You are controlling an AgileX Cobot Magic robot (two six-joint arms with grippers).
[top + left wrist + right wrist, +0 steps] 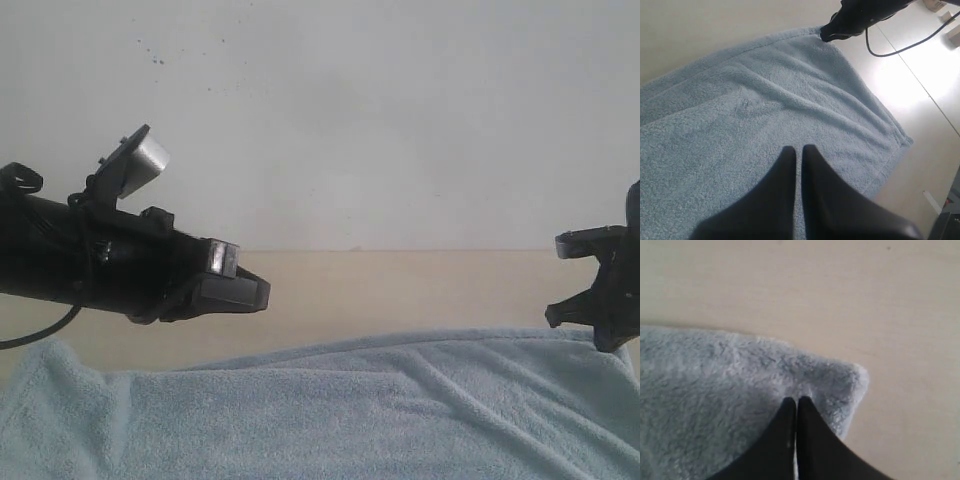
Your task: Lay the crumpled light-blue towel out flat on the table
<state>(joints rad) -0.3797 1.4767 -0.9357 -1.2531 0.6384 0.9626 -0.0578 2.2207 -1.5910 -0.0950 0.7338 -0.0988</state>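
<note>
Findings at this moment:

The towel (330, 410) lies on the table (400, 290), opened out over most of its area, with bare board beyond its far edge. It is not yet flat. Long creases (790, 95) run slantwise across the cloth toward my right side.

My left gripper (799, 150) hangs above the middle of the cloth, jaws pressed together and holding nothing; it is clear of the pile.

My right gripper (796, 402) is also fully closed, its tips set down on the cloth just inside the far corner (852, 377). The pile puckers slightly around the tips. I cannot tell whether any fold is nipped between them (the wrist view shows no cloth lifted).

Assessment: the step in hand is drawing that corner outward to take the slack from the creases.

Recommendations:
- Before pulling, I should confirm the right tips really have purchase. If they only rest on the pile, they will slide off the corner.
- Pull low and along the line of the creases, away from the towel's middle, not upward.
- Lower the left gripper onto the cloth as an anchor, so the whole towel does not travel with the pull.
- Stop once the hem lies straight.
</note>
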